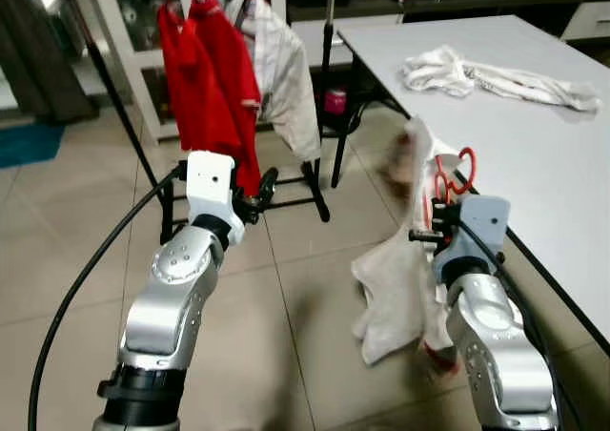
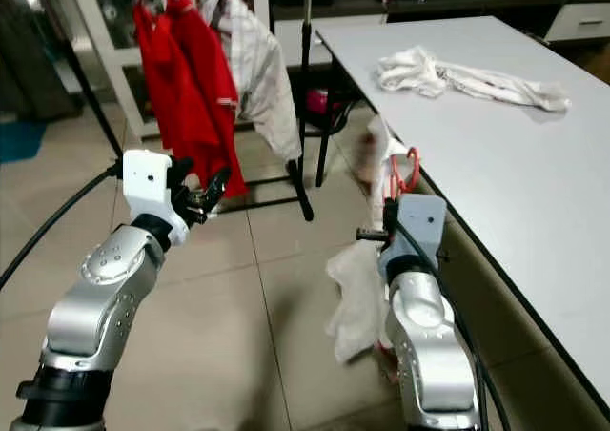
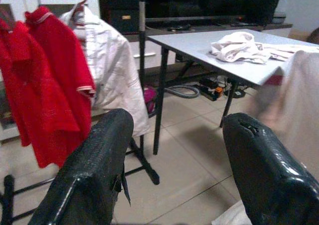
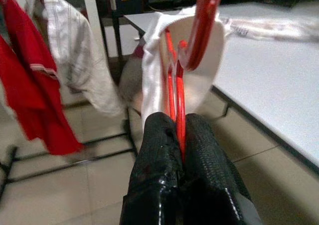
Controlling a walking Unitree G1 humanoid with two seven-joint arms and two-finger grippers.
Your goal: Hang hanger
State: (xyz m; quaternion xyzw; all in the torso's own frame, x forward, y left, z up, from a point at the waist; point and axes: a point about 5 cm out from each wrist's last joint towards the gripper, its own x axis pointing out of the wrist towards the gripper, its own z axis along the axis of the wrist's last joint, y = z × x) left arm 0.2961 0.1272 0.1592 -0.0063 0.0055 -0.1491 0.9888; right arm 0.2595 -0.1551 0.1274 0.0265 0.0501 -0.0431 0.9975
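My right gripper (image 4: 179, 135) is clamped on the red hanger (image 1: 456, 175), white shirt (image 1: 396, 288) draped from it, beside the table (image 1: 534, 135). It isn't hung yet: the rack (image 1: 315, 178) (holding red and white garments) stands well ahead, and my left gripper (image 3: 174, 170) is spread wide with nothing in it.

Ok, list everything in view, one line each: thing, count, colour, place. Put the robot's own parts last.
Clothes rack: one, black, ahead on the tiled floor.
Red shirts: two, hanging on the rack, towards the robot's left.
White shirt on rack: one, hanging beside the red shirts.
Table: one, white top, on the robot's right.
Garment on table: one, white, crumpled at the far end.
Red hanger: one, carrying a white shirt, held between rack and table.
Pink object: one, just behind the rack's right upright; too small to identify.
Left end effector: open, empty, pointing at the rack.
Right end effector: shut on the red hanger.
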